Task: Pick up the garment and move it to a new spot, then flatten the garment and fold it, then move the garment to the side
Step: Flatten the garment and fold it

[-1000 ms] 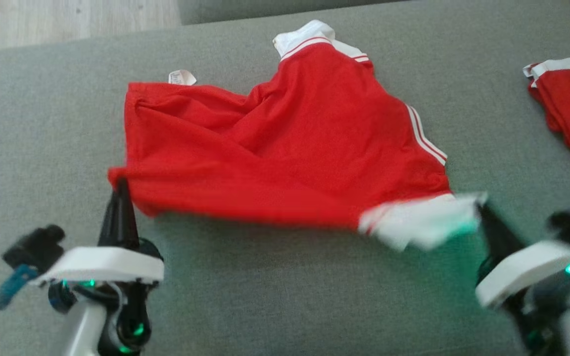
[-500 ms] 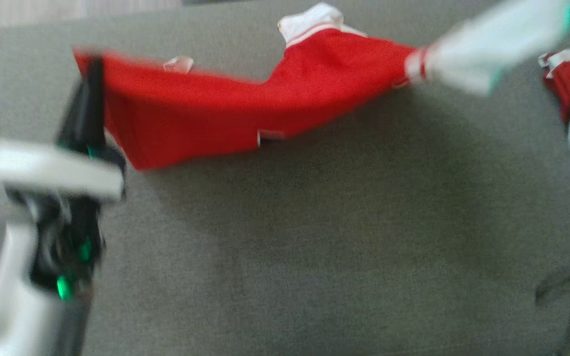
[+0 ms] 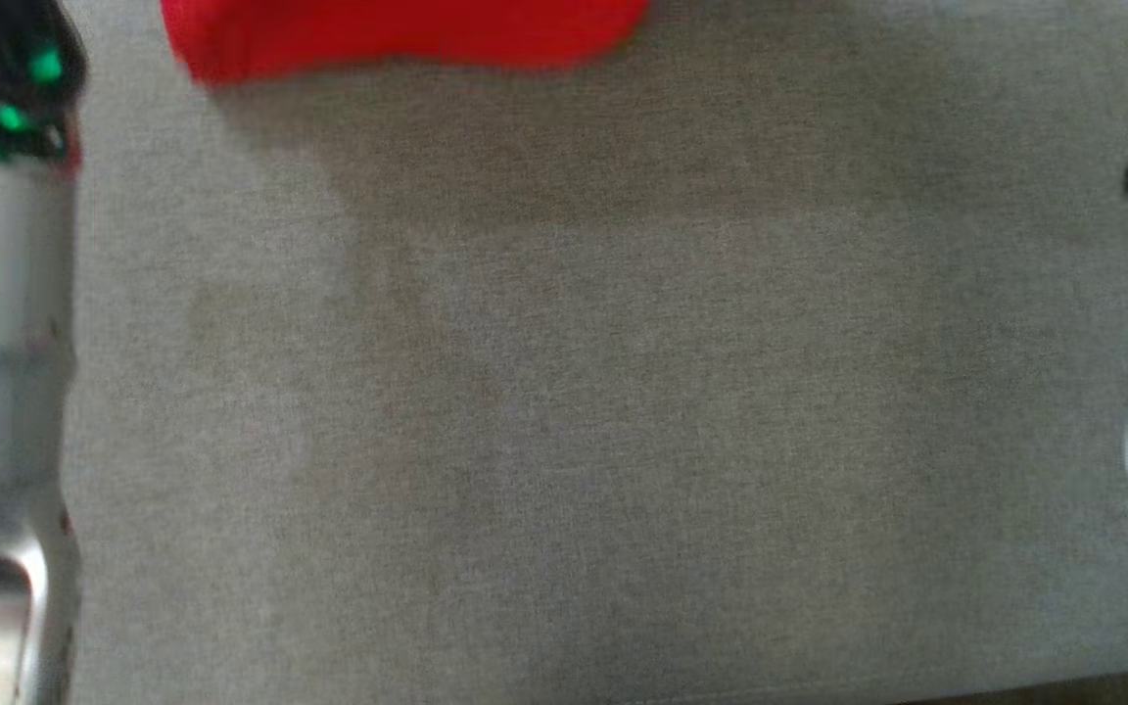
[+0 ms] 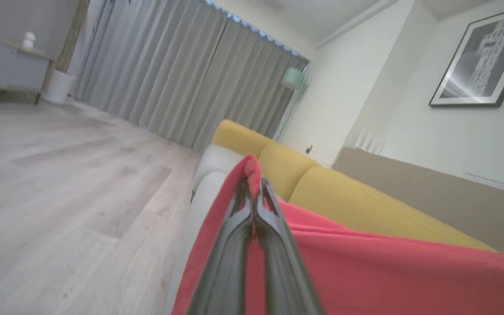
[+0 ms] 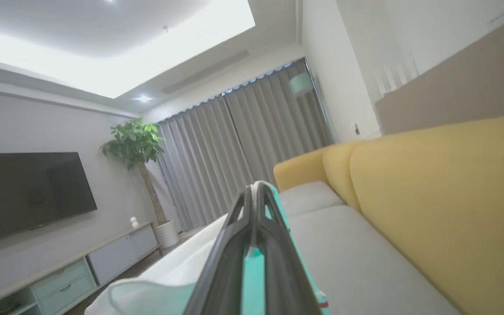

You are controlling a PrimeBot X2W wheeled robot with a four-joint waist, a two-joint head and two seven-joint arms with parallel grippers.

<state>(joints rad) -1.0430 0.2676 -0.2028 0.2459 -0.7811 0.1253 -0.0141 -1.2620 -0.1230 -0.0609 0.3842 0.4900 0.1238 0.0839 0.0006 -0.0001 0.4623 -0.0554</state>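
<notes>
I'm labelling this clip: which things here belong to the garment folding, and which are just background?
Job: red garment, left gripper, right gripper (both shut on it), grey sofa seat.
Lying about: television, potted plant, framed picture, yellow cushions.

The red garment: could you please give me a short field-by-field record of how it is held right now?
item: red garment with white trim
hold: gripped at two ends, one by each gripper
left: left gripper shut on a red edge
right: right gripper shut on the white trim, which is tinted green there
below: grey seat cushion, the garment's shadow on it
behind: yellow sofa back
</notes>
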